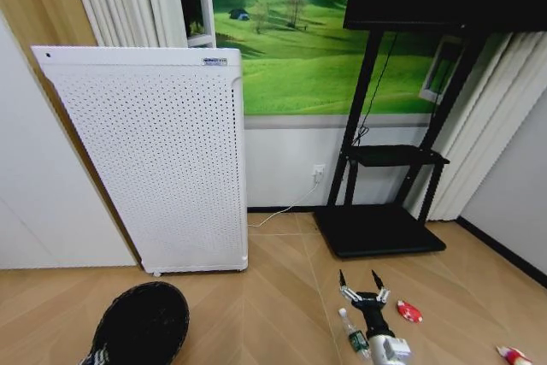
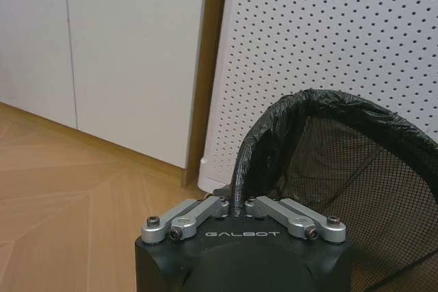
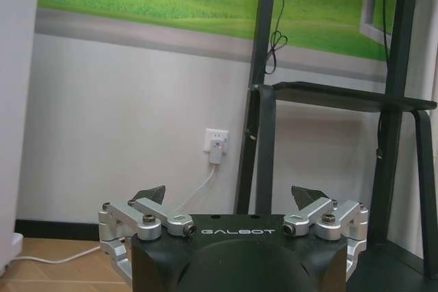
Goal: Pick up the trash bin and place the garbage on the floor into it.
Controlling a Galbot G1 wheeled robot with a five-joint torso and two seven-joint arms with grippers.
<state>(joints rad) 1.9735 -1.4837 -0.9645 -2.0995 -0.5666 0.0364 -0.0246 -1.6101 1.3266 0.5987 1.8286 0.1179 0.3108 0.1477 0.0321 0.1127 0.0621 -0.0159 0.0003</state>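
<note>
Trash bin (image 1: 141,325): just in front of the white appliance (image 1: 158,160), lifted, rim pinched by left gripper (image 2: 236,210). Probably light, mesh stiff enough; best held at rim. Right gripper (image 1: 364,284) spread wide near bottle (image 1: 352,335).

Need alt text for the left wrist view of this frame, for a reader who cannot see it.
The left claw is shut on the rim of the black mesh trash bin, which has a black liner folded over its edge. Behind stand a white perforated appliance and the tan wood floor.
</note>
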